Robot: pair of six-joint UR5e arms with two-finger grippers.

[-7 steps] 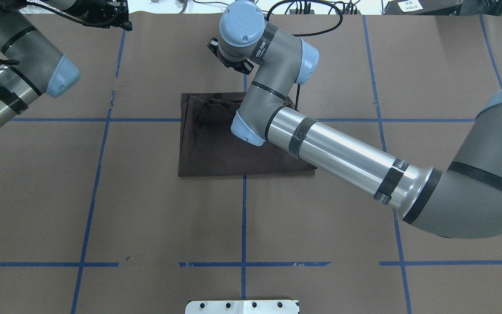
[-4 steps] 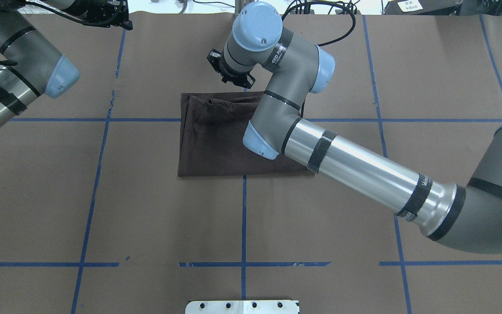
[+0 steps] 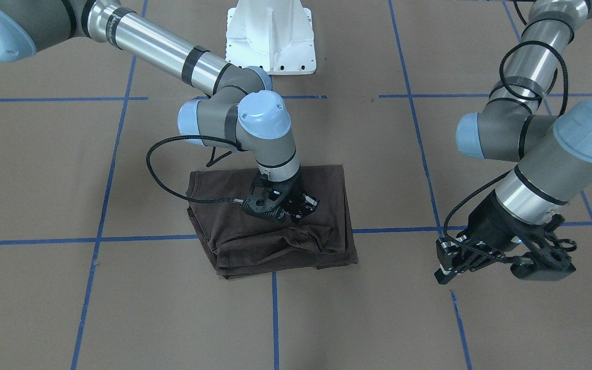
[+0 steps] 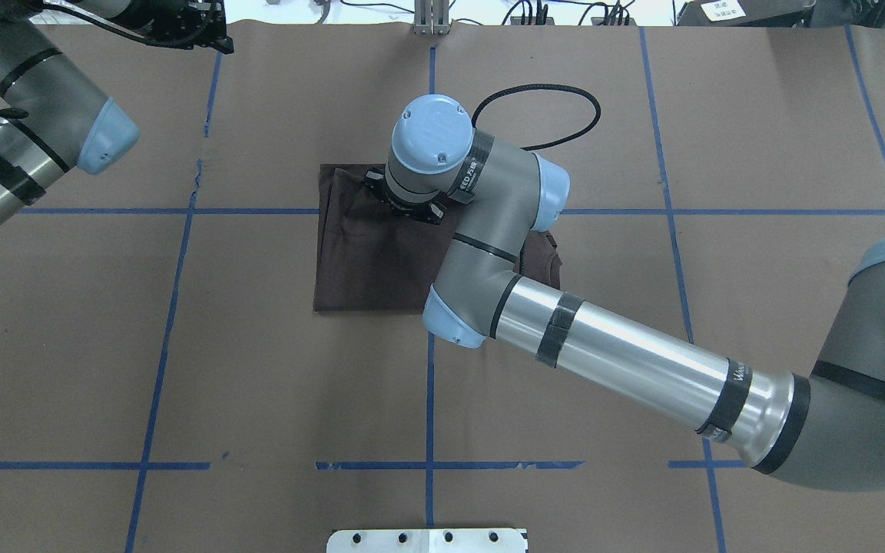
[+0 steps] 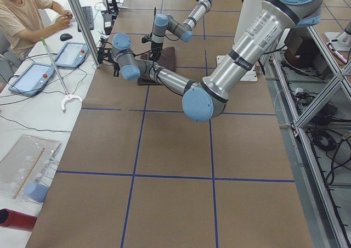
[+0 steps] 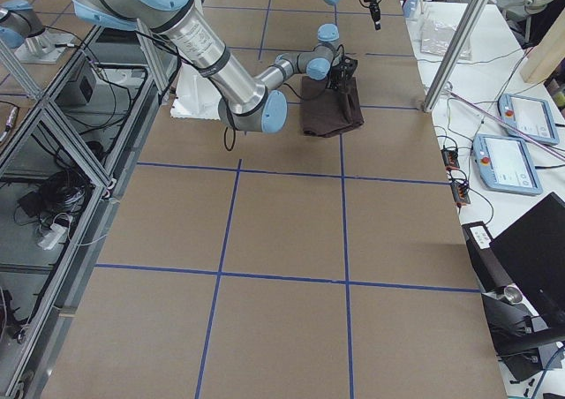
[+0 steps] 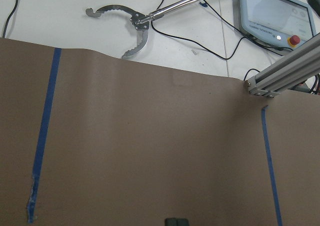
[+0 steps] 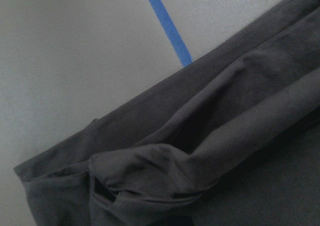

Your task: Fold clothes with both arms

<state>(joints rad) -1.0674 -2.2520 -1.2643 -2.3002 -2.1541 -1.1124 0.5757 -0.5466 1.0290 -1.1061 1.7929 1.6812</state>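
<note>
T-shirt (image 4: 366, 261), dark brown, lies folded into a rectangle mid-table (image 4: 258, 384), its layers bunched along the 12 o'clock edge in the overhead view. Right gripper (image 3: 300, 208) is low over that edge (jaws closed). Left gripper (image 3: 542, 259) hangs well apart toward 10 o'clock, fingers pressed together on nothing.

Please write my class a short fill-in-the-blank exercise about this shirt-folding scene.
1. The dark brown T-shirt lies ____ into a rough rectangle on the table.
2. The right gripper is over the ____.
3. The tape lines on the table are ____.
Missing words: folded; T-shirt; blue.
</note>
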